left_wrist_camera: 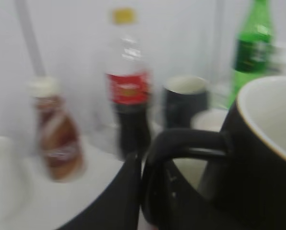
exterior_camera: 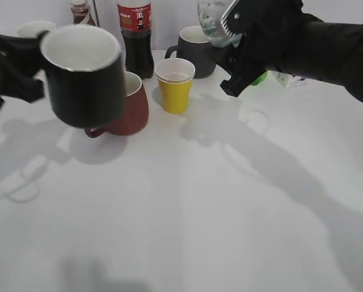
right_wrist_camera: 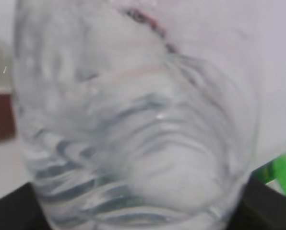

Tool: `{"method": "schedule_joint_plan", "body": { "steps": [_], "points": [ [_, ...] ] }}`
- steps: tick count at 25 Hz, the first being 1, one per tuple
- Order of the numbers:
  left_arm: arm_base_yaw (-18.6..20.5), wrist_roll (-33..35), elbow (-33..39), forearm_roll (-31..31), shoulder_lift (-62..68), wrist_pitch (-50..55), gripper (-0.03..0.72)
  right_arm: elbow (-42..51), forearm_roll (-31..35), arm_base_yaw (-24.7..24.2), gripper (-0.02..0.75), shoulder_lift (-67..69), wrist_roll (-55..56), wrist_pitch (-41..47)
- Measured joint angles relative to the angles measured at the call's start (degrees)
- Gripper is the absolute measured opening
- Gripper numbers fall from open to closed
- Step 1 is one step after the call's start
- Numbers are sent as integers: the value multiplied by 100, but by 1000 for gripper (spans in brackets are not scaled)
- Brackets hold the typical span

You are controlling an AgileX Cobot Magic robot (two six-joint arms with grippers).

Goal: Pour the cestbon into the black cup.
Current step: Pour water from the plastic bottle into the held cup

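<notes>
**Cup and bottle both aloft, still well apart**

Exterior view: the left gripper holds the black cup off the table near the far left corner, mouth tipped slightly toward the camera, white inside showing. The right gripper carries the cestbon high toward the far edge, right of centre; only its clear lower body shows, the rest cut off by the frame's top. Below stand a brown-red mug, a yellow paper cup, a cola bottle and a grey mug. To pour well, I judge the bottle's mouth should come right over the cup's rim before tilting, with the cup held level.

Left wrist view: blurred, but the jaws look closed on the cup's handle.

Right wrist view: the ribbed bottle fills the frame, dark jaws pressed on both sides at the bottom. Cap, neck and water level cannot be made out anywhere.
</notes>
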Motion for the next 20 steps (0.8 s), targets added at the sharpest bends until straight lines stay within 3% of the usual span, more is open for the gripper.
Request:
{"method": "schedule_joint_plan", "body": {
  "steps": [4, 8, 20],
  "points": [
    [-729, -2, 0, -180, 6, 456, 52, -158, -222, 142, 455, -45, -900, 588],
    [-1187, -13, 0, -323, 6, 818, 52, -230, -245, 342, 455, -45, -1709, 647],
    [-1583, -18, 0, -421, 16, 1223, 52, -241, -264, 500, 455, -45, -3954, 579]
  ]
}}
